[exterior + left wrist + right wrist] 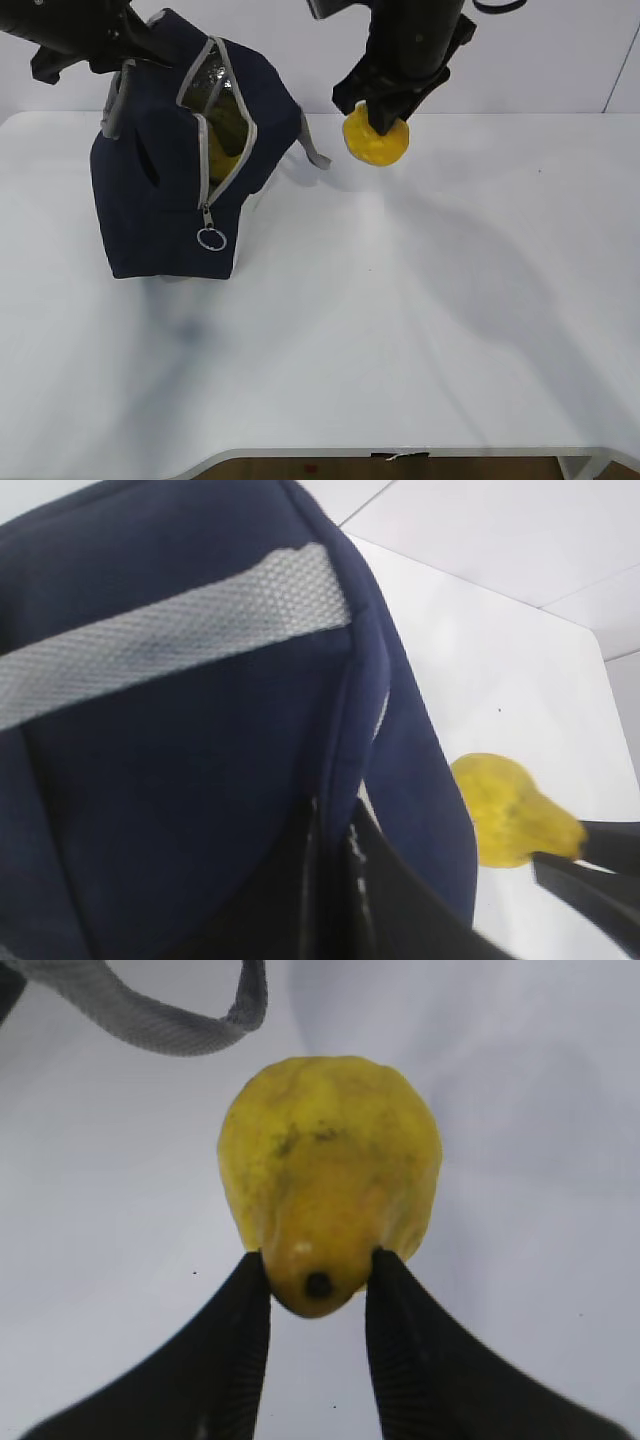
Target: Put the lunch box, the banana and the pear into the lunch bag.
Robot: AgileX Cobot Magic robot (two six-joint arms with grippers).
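Observation:
The navy lunch bag (pixel 160 200) stands at the back left of the table, its zipper open and the ring pull (pixel 211 238) hanging down. Through the opening shows a yellow patch, the banana (pixel 222 152). The lunch box is hidden. My left gripper (pixel 128 62) is shut on the bag's top edge; in the left wrist view the navy fabric (pixel 200 780) runs between the jaws of this gripper (pixel 335 880). My right gripper (pixel 318 1275) is shut on the narrow end of the yellow pear (pixel 330 1160). The pear (pixel 376 140) hangs above the table, right of the bag.
A grey handle strap (pixel 316 150) of the bag hangs out toward the pear, and shows again as the strap (pixel 150 1015) in the right wrist view. The white table (pixel 400 330) reaches to its front edge (pixel 400 452).

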